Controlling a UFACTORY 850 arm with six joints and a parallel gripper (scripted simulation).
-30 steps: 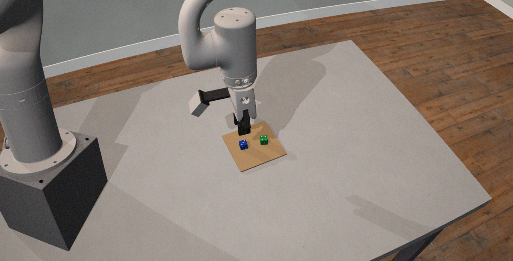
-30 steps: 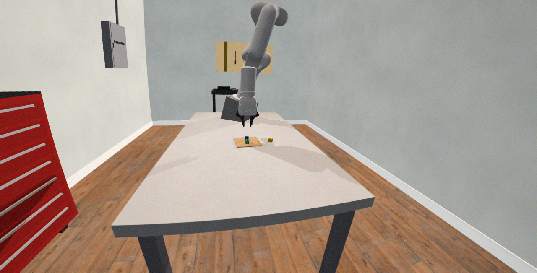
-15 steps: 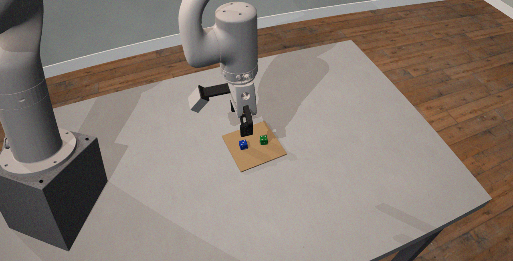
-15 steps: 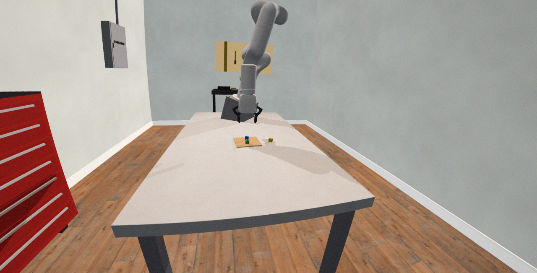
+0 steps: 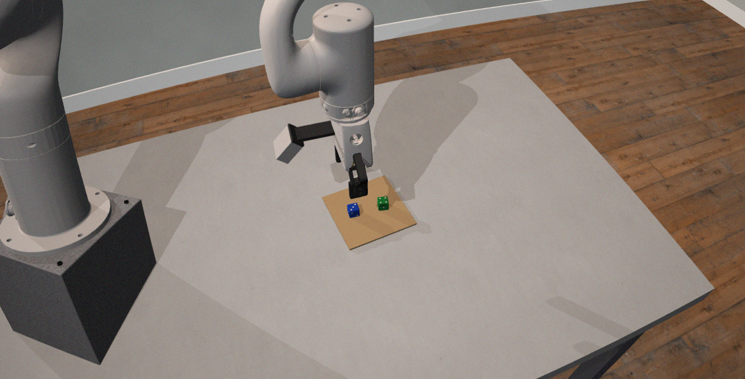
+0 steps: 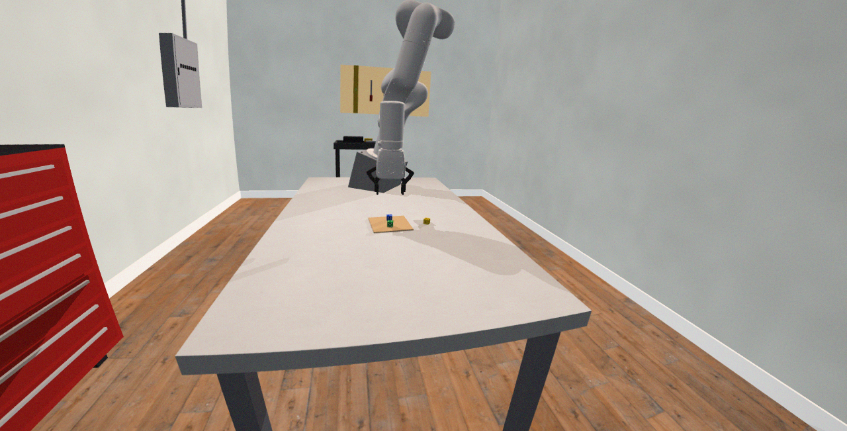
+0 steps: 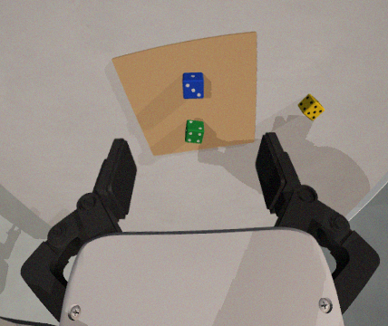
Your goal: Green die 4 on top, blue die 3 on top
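Observation:
The blue die [image 7: 193, 85] lies flat on the tan mat and shows three pips on top. The green die [image 7: 194, 130] lies flat on the same mat, apart from the blue one, and shows four pips on top. Both also show in the top view, blue [image 5: 353, 210] and green [image 5: 382, 202], on the mat [image 5: 368, 211]. The yellow die [image 7: 310, 107] lies on the bare table beside the mat; it also shows in the exterior view [image 6: 426, 220]. My gripper [image 7: 195, 150] hangs well above the mat, open wide and empty.
The arm's grey base block [image 5: 67, 267] stands at the table's far end. A red drawer cabinet [image 6: 41, 262] stands on the floor left of the table.

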